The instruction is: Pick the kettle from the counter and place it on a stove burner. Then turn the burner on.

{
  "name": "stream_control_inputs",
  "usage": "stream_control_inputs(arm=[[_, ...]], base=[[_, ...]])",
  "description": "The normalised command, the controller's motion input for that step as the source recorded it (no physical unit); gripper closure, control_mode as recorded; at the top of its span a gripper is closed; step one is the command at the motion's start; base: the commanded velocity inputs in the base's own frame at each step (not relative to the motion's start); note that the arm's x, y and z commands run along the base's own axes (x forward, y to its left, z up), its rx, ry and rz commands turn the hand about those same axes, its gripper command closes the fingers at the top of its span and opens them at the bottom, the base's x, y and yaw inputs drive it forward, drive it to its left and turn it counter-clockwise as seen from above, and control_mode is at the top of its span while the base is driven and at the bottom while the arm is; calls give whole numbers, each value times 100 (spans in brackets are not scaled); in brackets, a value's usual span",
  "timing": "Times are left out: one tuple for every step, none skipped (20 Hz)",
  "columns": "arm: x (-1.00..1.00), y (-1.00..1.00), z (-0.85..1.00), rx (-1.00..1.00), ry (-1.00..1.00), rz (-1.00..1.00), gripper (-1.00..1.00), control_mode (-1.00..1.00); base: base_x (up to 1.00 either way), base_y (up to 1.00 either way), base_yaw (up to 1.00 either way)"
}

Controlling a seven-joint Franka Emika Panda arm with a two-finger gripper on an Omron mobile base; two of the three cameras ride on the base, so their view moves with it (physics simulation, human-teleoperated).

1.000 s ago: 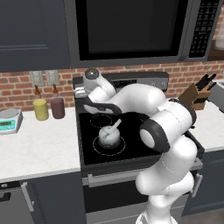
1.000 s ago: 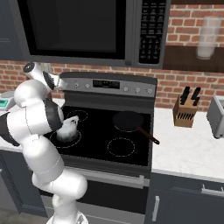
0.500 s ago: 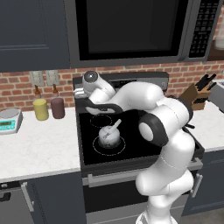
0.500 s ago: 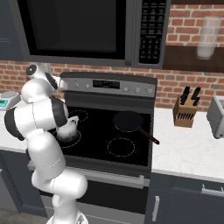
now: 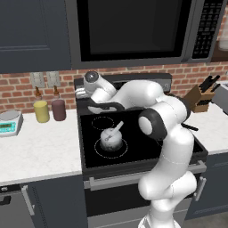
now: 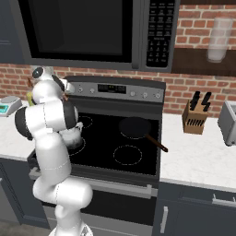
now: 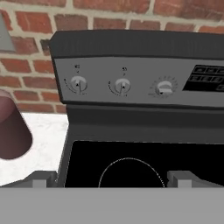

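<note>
On the black cooktop (image 5: pixel 147 151) the kettle (image 5: pixel 110 138) sits in the stove burner (image 5: pixel 111 148); at twelve o'clock, the gripper (image 7: pixel 111 178) hangs released facing the knobs (image 7: pixel 122 85).

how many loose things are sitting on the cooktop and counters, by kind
kettle: 1
frying pan: 1
jars: 2, yellow jar and maroon jar
kitchen scale: 1
knife block: 1
toaster: 1
total: 7

Glossy black glass cooktop (image 5: pixel 142 147); mottled stone-look kettle (image 5: pixel 111 138); matt off-white stone table (image 5: pixel 35 149); rough red brick wall (image 7: pixel 131 17); wooden knife block (image 6: pixel 195 118).
</note>
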Motion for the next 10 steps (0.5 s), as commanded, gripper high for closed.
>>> stream_control_inputs(arm=[[34,9,-11,-4,0,0,-100,-100],[36,10,-9,-4,0,0,-100,-100],[39,12,-9,-4,0,0,-100,-100],[37,9,-7,-4,0,0,-100,-100],[40,9,-7,-3,0,0,-100,-100],[38,9,-7,-3,0,0,-100,-100],[37,13,-9,-3,0,0,-100,-100],[38,15,-9,-3,0,0,-100,-100],[34,20,-9,-3,0,0,-100,-100],[38,27,-8,-2,0,0,-100,-100]], base=[[0,0,0],[0,0,0],[0,0,0],[0,0,0],[0,0,0],[0,0,0],[0,0,0],[0,0,0],[0,0,0],[0,0,0]])
